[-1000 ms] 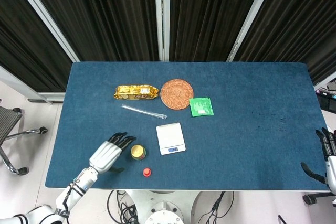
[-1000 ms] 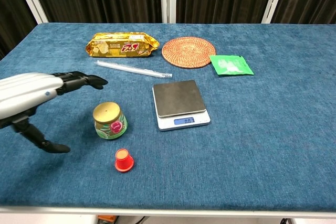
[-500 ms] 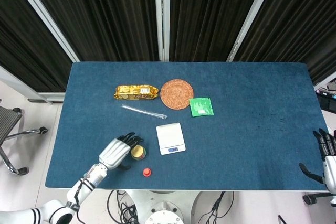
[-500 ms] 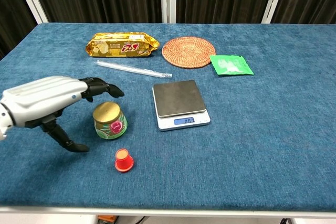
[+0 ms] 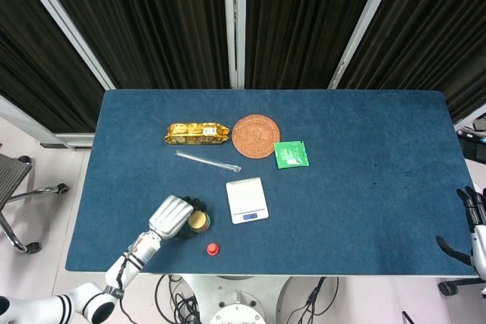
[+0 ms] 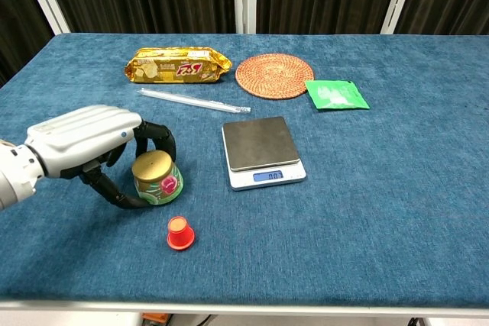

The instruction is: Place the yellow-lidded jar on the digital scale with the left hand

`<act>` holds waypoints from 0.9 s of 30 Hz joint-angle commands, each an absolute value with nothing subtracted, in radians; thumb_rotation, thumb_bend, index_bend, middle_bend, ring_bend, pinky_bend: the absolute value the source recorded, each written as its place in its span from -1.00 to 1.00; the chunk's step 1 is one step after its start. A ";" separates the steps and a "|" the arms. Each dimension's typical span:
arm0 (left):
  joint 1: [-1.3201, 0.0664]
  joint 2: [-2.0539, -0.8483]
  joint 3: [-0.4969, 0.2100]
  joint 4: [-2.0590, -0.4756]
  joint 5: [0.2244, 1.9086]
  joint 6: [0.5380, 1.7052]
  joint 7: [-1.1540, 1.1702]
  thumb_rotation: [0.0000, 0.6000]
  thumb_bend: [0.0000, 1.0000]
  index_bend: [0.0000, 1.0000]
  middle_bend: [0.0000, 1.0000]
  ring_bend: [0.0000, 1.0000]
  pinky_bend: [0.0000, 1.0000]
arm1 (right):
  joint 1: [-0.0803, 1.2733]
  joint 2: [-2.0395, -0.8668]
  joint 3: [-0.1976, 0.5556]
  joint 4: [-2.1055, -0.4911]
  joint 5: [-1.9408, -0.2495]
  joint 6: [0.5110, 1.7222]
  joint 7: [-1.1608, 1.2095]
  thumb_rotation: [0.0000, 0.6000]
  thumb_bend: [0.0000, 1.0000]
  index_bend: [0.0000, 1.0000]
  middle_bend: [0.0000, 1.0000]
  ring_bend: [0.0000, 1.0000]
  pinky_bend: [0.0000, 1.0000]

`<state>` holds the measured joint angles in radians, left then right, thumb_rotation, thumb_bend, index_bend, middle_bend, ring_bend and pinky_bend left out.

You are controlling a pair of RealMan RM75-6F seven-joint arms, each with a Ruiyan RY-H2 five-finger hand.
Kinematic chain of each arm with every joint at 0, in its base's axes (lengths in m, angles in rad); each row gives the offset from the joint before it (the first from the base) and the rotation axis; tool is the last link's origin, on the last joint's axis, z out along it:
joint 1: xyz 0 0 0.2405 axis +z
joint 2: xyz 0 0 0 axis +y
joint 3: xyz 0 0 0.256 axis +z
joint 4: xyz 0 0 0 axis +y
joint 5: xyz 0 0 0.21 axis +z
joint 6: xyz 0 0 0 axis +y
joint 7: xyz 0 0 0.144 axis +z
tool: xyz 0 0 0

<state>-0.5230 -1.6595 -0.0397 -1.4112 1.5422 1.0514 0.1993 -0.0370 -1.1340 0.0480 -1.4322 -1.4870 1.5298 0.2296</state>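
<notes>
The left hand (image 6: 95, 143) has closed in, fingers now curled around the upright yellow-lidded jar (image 6: 157, 178).

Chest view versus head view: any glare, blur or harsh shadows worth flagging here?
Chest view: sharp, evenly lit; mild sheen on the gold snack packet, and the left hand casts only a faint shadow by the yellow-lidded jar. Head view: sharp but distant, so the digital scale display is unreadable.

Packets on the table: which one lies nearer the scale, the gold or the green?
The green packet, lying flat just right of the woven coaster, is nearer the scale. The gold packet lies farther off, beyond the clear straw.
</notes>
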 commanded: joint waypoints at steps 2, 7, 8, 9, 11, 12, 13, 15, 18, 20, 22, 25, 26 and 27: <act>-0.529 -1.660 -0.047 -1.421 1.551 1.075 0.206 1.00 -0.52 -0.06 0.04 0.06 0.42 | -0.035 -1.134 0.048 -1.434 -1.486 1.526 0.227 1.00 -0.75 -1.00 -1.00 -1.00 -1.00; -0.583 -1.650 -0.094 -1.451 1.548 1.049 0.221 1.00 -0.48 -0.02 0.07 0.06 0.41 | -0.035 -1.135 0.044 -1.438 -1.492 1.525 0.219 1.00 -0.75 -1.00 -1.00 -1.00 -1.00; -0.605 -1.648 -0.111 -1.466 1.545 1.034 0.230 1.00 -0.48 -0.02 0.07 0.06 0.41 | -0.035 -1.134 0.043 -1.441 -1.494 1.526 0.217 1.00 -0.75 -1.00 -1.00 -1.00 -1.00; -0.623 -1.648 -0.125 -1.475 1.541 1.020 0.236 1.00 -0.48 -0.02 0.07 0.07 0.41 | -0.036 -1.134 0.043 -1.442 -1.495 1.526 0.216 1.00 -0.75 -1.00 -1.00 -1.00 -1.00; -0.667 -1.657 -0.161 -1.484 1.522 0.981 0.252 1.00 -0.47 -0.02 0.07 0.07 0.41 | -0.036 -1.133 0.042 -1.445 -1.494 1.526 0.216 1.00 -0.75 -1.00 -1.00 -1.00 -1.00; -0.685 -1.666 -0.178 -1.478 1.509 0.964 0.259 1.00 -0.46 -0.02 0.07 0.06 0.41 | -0.036 -1.134 0.042 -1.445 -1.493 1.525 0.217 1.00 -0.75 -1.00 -1.00 -1.00 -1.00; -0.704 -1.680 -0.194 -1.468 1.492 0.947 0.261 1.00 -0.44 -0.01 0.07 0.06 0.41 | -0.036 -1.134 0.042 -1.445 -1.492 1.523 0.218 1.00 -0.75 -1.00 -1.00 -1.00 -1.00; -0.747 -1.717 -0.226 -1.430 1.447 0.897 0.254 1.00 -0.43 0.00 0.08 0.06 0.41 | -0.035 -1.135 0.041 -1.446 -1.490 1.517 0.219 1.00 -0.75 -1.00 -1.00 -1.00 -1.00; -0.806 -1.775 -0.248 -1.359 1.406 0.839 0.249 1.00 -0.43 -0.01 0.07 0.06 0.41 | -0.036 -1.134 0.039 -1.452 -1.497 1.523 0.216 1.00 -0.75 -1.00 -1.00 -1.00 -1.00; -0.836 -1.819 -0.256 -1.307 1.388 0.818 0.241 1.00 -0.43 -0.02 0.07 0.06 0.41 | -0.037 -1.132 0.039 -1.458 -1.504 1.532 0.213 1.00 -0.75 -1.00 -1.00 -1.00 -1.00; -0.857 -1.852 -0.260 -1.264 1.379 0.809 0.231 1.00 -0.43 -0.03 0.07 0.06 0.41 | -0.038 -1.130 0.039 -1.464 -1.509 1.538 0.209 1.00 -0.75 -1.00 -1.00 -1.00 -1.00; -0.881 -1.894 -0.267 -1.208 1.366 0.807 0.213 1.00 -0.43 -0.07 0.02 0.02 0.38 | -0.038 -1.126 0.039 -1.472 -1.513 1.541 0.202 1.00 -0.75 -1.00 -1.00 -1.00 -1.00; -0.889 -1.903 -0.267 -1.195 1.360 0.804 0.209 1.00 -0.43 -0.10 0.00 0.00 0.36 | -0.038 -1.125 0.040 -1.474 -1.510 1.541 0.200 1.00 -0.75 -1.00 -1.00 -1.00 -1.00; -0.894 -1.905 -0.265 -1.188 1.358 0.800 0.208 1.00 -0.43 -0.17 -0.06 -0.05 0.31 | -0.038 -1.125 0.041 -1.474 -1.508 1.540 0.199 1.00 -0.75 -1.00 -1.00 -1.00 -1.00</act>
<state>-0.8807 -1.8919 -0.2608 -1.2029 1.3689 0.8091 0.2168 -0.0380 -1.1253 0.0402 -1.4737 -1.5088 1.5405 0.1997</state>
